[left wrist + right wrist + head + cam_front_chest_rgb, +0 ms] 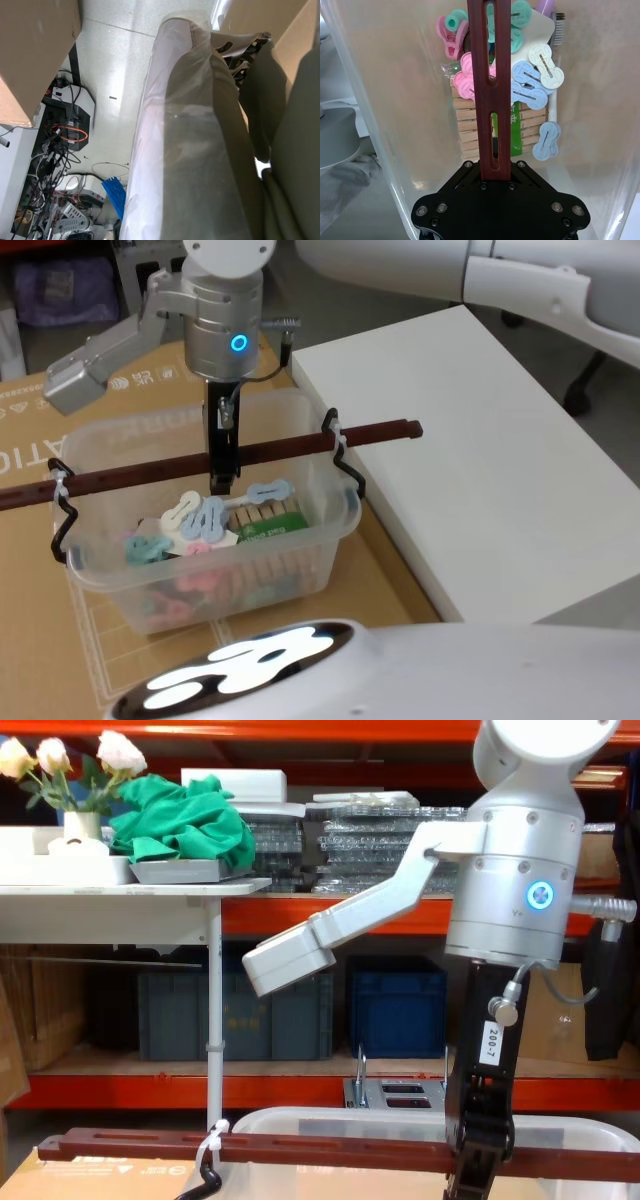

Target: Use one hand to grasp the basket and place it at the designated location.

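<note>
Translucent whitish basket, reddish-brown handle

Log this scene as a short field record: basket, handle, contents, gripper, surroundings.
basket: translucent tub, held up just above cardboard
handle: reddish-brown slotted bar lying across the top, fixed near each end with white ties
contents: wooden pegs and pastel clips
right gripper: reaching down from above, at the bar near its middle
surroundings: white block on the robot's right of the tub
</note>
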{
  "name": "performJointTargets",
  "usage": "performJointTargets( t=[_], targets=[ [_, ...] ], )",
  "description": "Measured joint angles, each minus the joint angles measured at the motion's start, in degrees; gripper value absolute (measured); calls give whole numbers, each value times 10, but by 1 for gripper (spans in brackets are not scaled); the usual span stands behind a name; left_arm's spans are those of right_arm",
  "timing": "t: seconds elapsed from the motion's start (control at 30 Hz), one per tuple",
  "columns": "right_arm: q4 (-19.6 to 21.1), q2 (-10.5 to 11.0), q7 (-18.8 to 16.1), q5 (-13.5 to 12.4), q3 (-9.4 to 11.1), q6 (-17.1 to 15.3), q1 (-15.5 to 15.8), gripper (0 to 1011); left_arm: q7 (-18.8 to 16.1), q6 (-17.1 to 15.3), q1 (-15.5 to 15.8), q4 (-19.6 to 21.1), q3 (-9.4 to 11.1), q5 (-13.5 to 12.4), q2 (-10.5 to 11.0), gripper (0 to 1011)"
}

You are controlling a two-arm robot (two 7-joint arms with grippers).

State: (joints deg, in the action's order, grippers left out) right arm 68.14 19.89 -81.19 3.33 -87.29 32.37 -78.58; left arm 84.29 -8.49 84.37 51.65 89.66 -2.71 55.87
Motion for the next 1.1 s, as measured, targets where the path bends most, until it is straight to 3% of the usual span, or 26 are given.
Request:
performJointTargets(
  t=[0.53,1.1],
  targets=[
    [-23,-19,0,7,-18,-5,13,0,0,0,0,0,0,0,0,0],
    [-28,-22,-1,11,-21,-5,16,0,0,0,0,0,0,0,0,0]
  ],
)
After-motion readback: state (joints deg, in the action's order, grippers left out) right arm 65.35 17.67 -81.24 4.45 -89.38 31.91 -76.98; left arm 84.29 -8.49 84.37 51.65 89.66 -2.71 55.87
